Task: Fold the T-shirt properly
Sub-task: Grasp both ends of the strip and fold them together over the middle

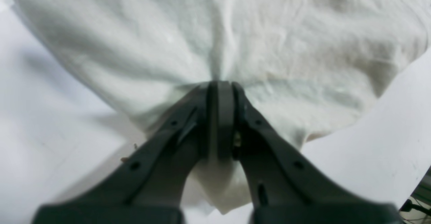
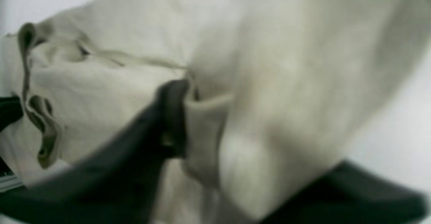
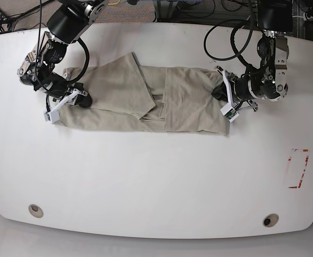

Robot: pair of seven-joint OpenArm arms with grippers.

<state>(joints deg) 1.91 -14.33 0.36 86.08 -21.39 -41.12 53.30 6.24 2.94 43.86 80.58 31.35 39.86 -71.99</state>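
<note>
While our left gripper (image 1: 220, 82) pinches the T-shirt (image 3: 145, 99) at its 3 o'clock edge mid-table, our right gripper (image 2: 188, 92) is closing on cloth at 9 o'clock; that shallow bite may slip, spoiling the fold.

My T-shirt (image 3: 145, 99) is plain beige-khaki, no print, paler and almost off-white close up. My left gripper (image 1: 220, 86) and right gripper (image 2: 188, 92) are dark charcoal grey. The table (image 3: 145, 182) is white; at its four o'clock sits a red rectangular outline (image 3: 298, 168).
</note>
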